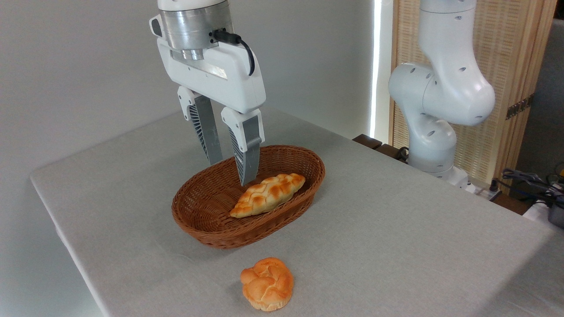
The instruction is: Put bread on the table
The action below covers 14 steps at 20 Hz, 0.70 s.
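Upper left of centre: gripper [231, 171] hanging over basket [207, 220], jaws fully parted, holding nothing. Mid-frame: bread [268, 194] lying inside the basket, seemingly leaning on the near wall. Lower centre: bun [267, 284] on table [396, 229]. Risk: wide opening straddling poorly, nudging the loaf or snagging wicker.

My gripper [229, 171] hangs open above the basket [207, 220]. The bread [267, 194] lies inside. A bun [267, 284] sits on the table [396, 229].

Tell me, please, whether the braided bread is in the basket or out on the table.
In the basket: the bread lies inside its wicker wall, leaning on the right side, not on the table.
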Motion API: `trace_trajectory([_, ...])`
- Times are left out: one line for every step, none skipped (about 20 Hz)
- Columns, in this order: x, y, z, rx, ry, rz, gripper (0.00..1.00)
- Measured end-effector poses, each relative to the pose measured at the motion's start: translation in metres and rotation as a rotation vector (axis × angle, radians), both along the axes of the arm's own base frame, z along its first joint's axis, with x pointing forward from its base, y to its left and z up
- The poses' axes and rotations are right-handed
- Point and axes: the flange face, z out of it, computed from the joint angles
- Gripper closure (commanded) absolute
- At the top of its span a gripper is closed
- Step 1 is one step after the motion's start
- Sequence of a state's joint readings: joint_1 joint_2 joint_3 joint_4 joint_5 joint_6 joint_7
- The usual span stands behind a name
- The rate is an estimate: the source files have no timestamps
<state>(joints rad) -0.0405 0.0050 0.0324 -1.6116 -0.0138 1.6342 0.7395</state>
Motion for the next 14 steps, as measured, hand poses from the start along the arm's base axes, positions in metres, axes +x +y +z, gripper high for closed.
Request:
trace_trajectory([-0.0001,0.0,0.0002,0.0,0.0,0.0,0.0])
trace_trajectory([-0.0003,0.0,0.0005,0.0,-0.001,0.0,0.0])
trace_trajectory([-0.0004,0.0,0.0009,0.0,-0.002,0.0,0.0])
trace_trajectory([-0.0006,0.0,0.0012,0.0,-0.002,0.0,0.0])
trace_trajectory([-0.0007,0.0,0.0014,0.0,-0.002,0.0,0.0])
trace_trajectory([-0.0007,0.0,0.0014,0.0,-0.002,0.0,0.0])
trace_trajectory([-0.0007,0.0,0.0014,0.0,-0.002,0.0,0.0])
trace_trajectory([-0.0008,0.0,0.0012,0.0,-0.002,0.0,0.0])
trace_trajectory([-0.0008,0.0,0.0012,0.0,-0.001,0.0,0.0])
trace_trajectory([-0.001,-0.0001,0.0016,0.0,-0.002,0.0,0.0])
trace_trajectory([-0.0015,-0.0002,0.0021,0.0,-0.002,0.0,0.0])
trace_trajectory([-0.0021,-0.0005,0.0025,0.0,-0.003,-0.001,0.0])
trace_trajectory([-0.0031,-0.001,0.0026,0.0,-0.001,-0.002,0.0])
trace_trajectory([-0.0045,-0.0018,0.002,0.0,0.001,-0.004,0.0])
